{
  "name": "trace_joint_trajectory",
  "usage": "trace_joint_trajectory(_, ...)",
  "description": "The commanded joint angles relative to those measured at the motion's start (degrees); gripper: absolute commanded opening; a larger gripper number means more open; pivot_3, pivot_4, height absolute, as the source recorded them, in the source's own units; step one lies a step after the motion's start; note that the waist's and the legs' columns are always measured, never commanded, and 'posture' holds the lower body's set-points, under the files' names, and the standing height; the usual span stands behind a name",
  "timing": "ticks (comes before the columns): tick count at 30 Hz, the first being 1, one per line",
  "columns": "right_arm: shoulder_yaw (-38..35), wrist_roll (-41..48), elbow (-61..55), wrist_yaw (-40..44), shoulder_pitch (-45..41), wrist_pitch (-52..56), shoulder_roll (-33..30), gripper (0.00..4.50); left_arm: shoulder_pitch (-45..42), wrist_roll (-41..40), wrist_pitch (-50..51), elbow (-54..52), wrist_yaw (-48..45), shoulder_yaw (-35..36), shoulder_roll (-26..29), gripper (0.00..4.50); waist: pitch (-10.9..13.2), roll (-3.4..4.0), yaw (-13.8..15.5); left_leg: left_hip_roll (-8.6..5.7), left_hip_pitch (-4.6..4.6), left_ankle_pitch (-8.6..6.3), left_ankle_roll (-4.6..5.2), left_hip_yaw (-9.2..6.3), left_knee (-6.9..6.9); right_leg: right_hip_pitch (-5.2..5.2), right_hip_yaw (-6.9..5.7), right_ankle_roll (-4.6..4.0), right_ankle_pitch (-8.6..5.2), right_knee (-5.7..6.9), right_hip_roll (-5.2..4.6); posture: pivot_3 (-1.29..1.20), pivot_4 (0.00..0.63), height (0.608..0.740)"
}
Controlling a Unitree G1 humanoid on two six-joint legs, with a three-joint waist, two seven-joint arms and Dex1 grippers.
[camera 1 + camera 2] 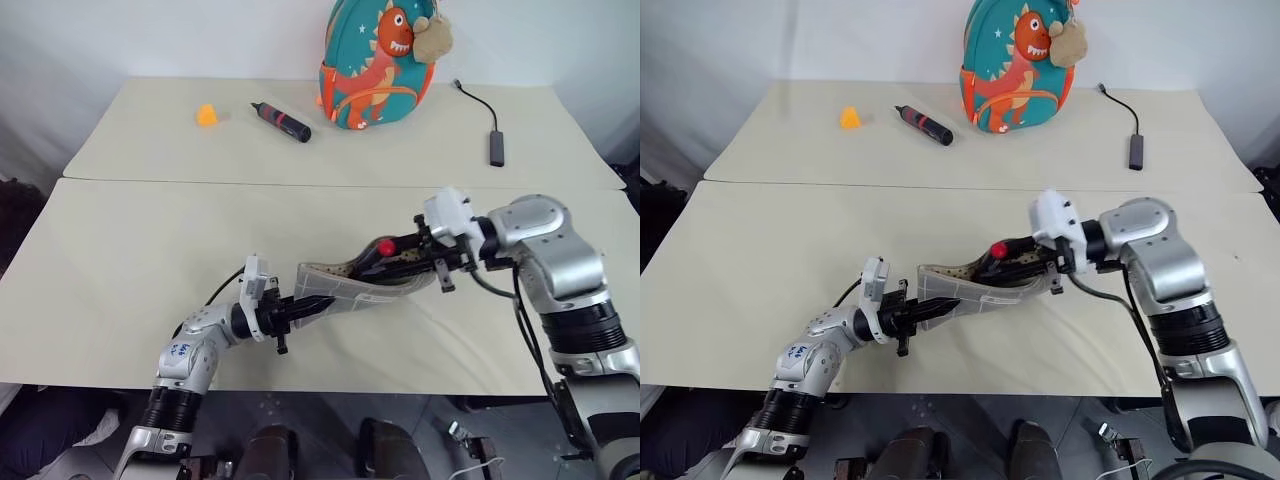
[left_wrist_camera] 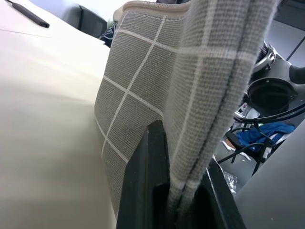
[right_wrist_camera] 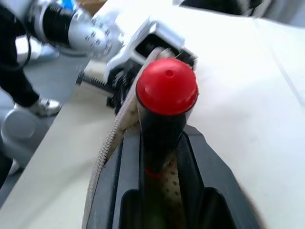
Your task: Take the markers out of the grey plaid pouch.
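Between black fingers (image 3: 190, 171), red-capped dark marker (image 3: 164, 109)

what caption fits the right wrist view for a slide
Right gripper closed around a red-capped marker at the grey plaid pouch.

woven cloth pouch (image 2: 143, 90), glossy plastic marker (image 3: 166, 95)

The marker's (image 3: 164, 114) lower barrel is hidden between the right gripper's (image 3: 162, 157) fingers and inside the pouch (image 1: 345, 288). The pouch's far end is cut off in the left wrist view. Whether other markers remain inside cannot be told.
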Motion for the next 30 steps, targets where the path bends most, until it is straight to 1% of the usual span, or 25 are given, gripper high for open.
trace_joint_trajectory(1, -5.55, 4.90, -0.93, -1.56, -2.40, 4.87, -1.97, 0.54, 0.73, -0.02, -0.69, -1.76, -0.52, -0.29, 0.24, 0.00, 0.00, 0.00, -0.04, 0.01, 0.00, 0.00, 0.00, 0.00, 0.00, 0.00, 0.00, 0.00, 0.00, 0.00, 0.00, 0.00, 0.150, 0.740)
trace_joint_trajectory(4, -8.16, 6.70, 0.31, -2.15, -3.57, 9.02, -4.72, 0.54, 1.04, -0.06, -0.56, -2.20, -0.78, -0.43, 0.57, 0.00, 0.01, 0.01, -0.02, 0.02, 0.00, 0.00, 0.00, 0.00, 0.00, 0.00, 0.01, 0.00, 0.00, 0.00, 0.00, 0.00, 0.150, 0.740)
trace_joint_trajectory(5, -9.22, 6.82, 1.74, -1.77, -4.16, 10.39, -6.90, 0.54, 1.21, -0.15, -0.37, -2.43, -1.13, -0.58, 0.82, 0.00, 0.01, 0.01, 0.02, 0.01, 0.00, 0.00, 0.00, 0.00, 0.00, 0.00, 0.01, 0.00, 0.00, 0.00, 0.00, 0.00, 0.150, 0.740)
trace_joint_trajectory(7, -10.67, 5.93, 7.07, 0.10, -5.84, 13.72, -13.20, 0.54, 1.56, -0.52, 0.17, -2.90, -2.57, -1.15, 1.49, 0.00, 0.01, 0.01, 0.22, 0.00, 0.00, 0.00, 0.01, -0.01, -0.02, 0.00, 0.01, 0.00, 0.00, -0.02, -0.01, 0.00, 0.150, 0.740)
trace_joint_trajectory(9, -10.09, 4.43, 12.91, 2.41, -7.34, 16.31, -19.00, 0.54, 1.68, -0.50, -0.04, -3.21, -3.74, -1.73, 1.77, 0.00, 0.02, 0.02, 0.80, -0.06, -0.03, -0.03, 0.05, 0.02, -0.01, 0.00, 0.01, 0.00, 0.00, -0.03, -0.06, 0.00, 0.150, 0.740)
trace_joint_trajectory(10, -9.70, 3.59, 15.35, 3.08, -7.92, 16.16, -20.71, 0.54, 1.72, -0.49, -0.36, -3.42, -4.18, -1.96, 1.78, 0.00, 0.03, 0.05, 0.82, -0.05, -0.03, -0.04, 0.07, 0.05, -0.02, 0.00, 0.01, 0.00, 0.00, -0.07, -0.06, 0.00, 0.150, 0.740)
trace_joint_trajectory(11, -8.19, 0.91, 19.03, 3.93, -8.32, 14.80, -23.24, 0.54, 1.66, -0.68, -1.14, -3.54, -4.78, -2.02, 1.45, 0.00, 0.03, 0.07, 0.79, -0.04, -0.02, -0.07, 0.10, 0.05, -0.02, -0.01, 0.03, 0.00, 0.00, -0.08, -0.06, 0.00, 0.150, 0.740)
trace_joint_trajectory(13, -5.94, -2.66, 24.01, 5.91, -8.89, 12.83, -26.36, 0.54, 1.48, -0.85, -1.89, -3.58, -5.31, -2.04, 0.95, 0.00, 0.04, 0.07, 0.77, -0.03, -0.01, -0.08, 0.09, 0.09, -0.05, -0.01, 0.03, 0.00, 0.00, -0.11, -0.05, 0.00, 0.150, 0.740)
trace_joint_trajectory(15, -2.39, -6.99, 30.15, 7.94, -9.66, 14.47, -29.83, 0.54, 1.06, 0.22, -3.03, -2.78, -6.10, -2.94, 0.57, 0.00, 0.04, 0.07, 0.67, -0.03, -0.01, -0.08, 0.08, 0.21, -0.05, -0.01, 0.03, 0.00, 0.00, -0.11, -0.05, 0.00, 0.150, 0.740)
trace_joint_trajectory(17, 2.08, -13.06, 36.42, 8.13, -9.30, 13.20, -32.07, 0.54, 0.47, 1.28, -4.09, -1.40, -6.58, -3.93, 0.05, 0.00, 0.05, 0.10, 0.84, -0.04, -0.02, -0.08, 0.08, 0.25, -0.05, -0.01, 0.04, 0.00, 0.00, -0.11, -0.06, 0.00, 0.150, 0.740)
trace_joint_trajectory(20, 6.46, -18.54, 40.77, 7.51, -8.52, 11.99, -32.37, 0.54, 0.15, 1.76, -4.51, -0.82, -6.08, -4.51, -0.83, 0.00, 0.06, 0.13, 0.65, -0.04, -0.03, -0.08, 0.08, 0.42, -0.04, -0.03, 0.03, 0.00, 0.00, -0.12, -0.06, 0.00, 0.150, 0.740)
trace_joint_trajectory(24, 9.94, -22.80, 41.62, 7.19, -6.77, 12.49, -31.16, 0.54, 0.24, 2.14, -5.31, -0.60, -5.44, -4.77, -1.79, 0.00, 0.14, 0.41, 0.27, -0.02, -0.03, -0.08, 0.07, 0.41, -0.04, -0.04, 0.02, 0.00, 0.00, -0.09, -0.06, 0.00, 0.150, 0.740)
trace_joint_trajectory(27, 10.33, -24.95, 44.37, 1.45, -6.19, 12.38, -27.50, 0.54, 0.97, 3.35, -8.68, -0.41, -4.19, -4.64, -3.15, 0.00, 0.09, 0.32, 0.07, 0.01, 0.00, -0.07, 0.05, 0.39, 0.00, 0.01, -0.02, 0.00, 0.00, -0.08, -0.03, 0.00, 0.150, 0.740)
trace_joint_trajectory(30, 8.16, -26.00, 46.47, -4.60, -6.30, 10.50, -24.78, 0.54, 1.52, 4.98, -13.33, -0.13, -2.62, -4.07, -4.59, 0.00, 0.03, 0.10, 0.18, 0.03, 0.01, -0.08, 0.04, 0.33, 0.10, 0.11, -0.04, 0.00, 0.00, -0.08, -0.03, 0.00, 0.150, 0.740)
